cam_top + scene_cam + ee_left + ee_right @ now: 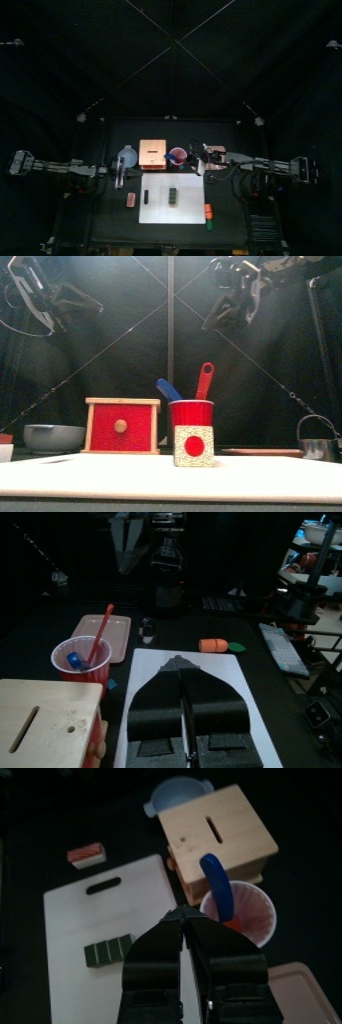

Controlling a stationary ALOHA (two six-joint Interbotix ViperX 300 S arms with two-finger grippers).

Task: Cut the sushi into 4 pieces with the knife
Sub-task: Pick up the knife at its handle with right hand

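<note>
Sushi roll (195, 446) lies whole on the white cutting board (80, 478), no cuts yet. Blue knife (168, 389) and red knife (205, 378) wait in the red cup (191, 413). Right gripper (187, 916) hangs high near the cup, left gripper (183, 662) above the board, both closed, empty.

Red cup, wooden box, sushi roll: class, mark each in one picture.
red cup (191, 413), front view, on its front wall.
wooden box (104, 424), front view, on its red drawer front.
sushi roll (110, 952), right wrist view, on its middle blocks.
</note>
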